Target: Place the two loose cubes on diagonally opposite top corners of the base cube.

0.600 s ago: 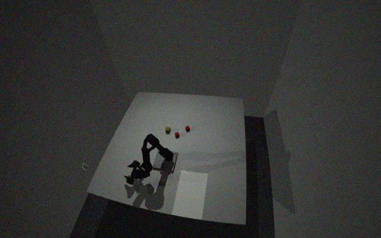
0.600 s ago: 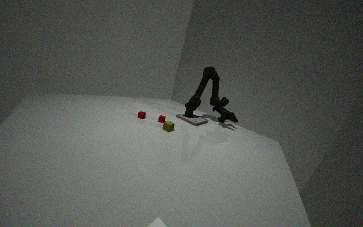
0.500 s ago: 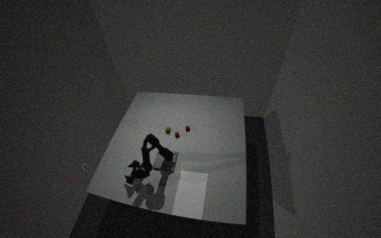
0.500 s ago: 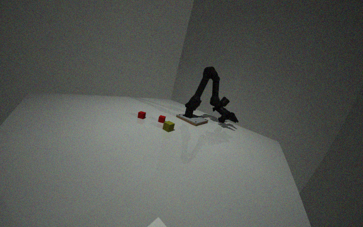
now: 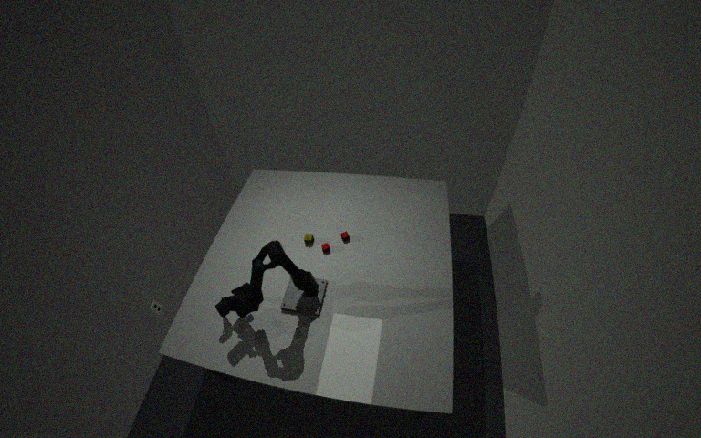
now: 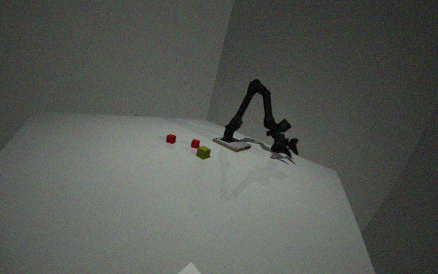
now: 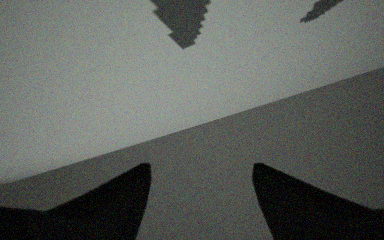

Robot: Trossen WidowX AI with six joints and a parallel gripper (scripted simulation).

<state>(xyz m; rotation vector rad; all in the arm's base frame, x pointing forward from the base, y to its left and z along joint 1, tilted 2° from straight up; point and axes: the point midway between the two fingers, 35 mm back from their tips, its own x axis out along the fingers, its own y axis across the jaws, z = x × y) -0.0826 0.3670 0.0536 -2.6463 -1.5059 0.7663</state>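
A yellow cube [image 5: 308,239] [image 6: 203,152] stands on the table. One red cube [image 5: 325,248] [image 6: 195,143] is close beside it, on the side toward the arm's base, with a gap between them. The other red cube [image 5: 345,235] [image 6: 171,138] stands farther off, apart from both. Nothing is on top of any cube. My gripper [image 6: 293,154] [image 7: 202,171] is open and empty, with its fingers apart. It points down over the table near its edge, on the other side of the arm's base from the cubes. No cube shows in the wrist view.
The arm's base plate [image 5: 292,302] [image 6: 242,146] lies between my gripper and the cubes. A bright white rectangle [image 5: 351,356] shows on the table beyond the plate. The table edge [image 7: 220,119] crosses the wrist view. Arm shadows [image 5: 289,364] fall on the table.
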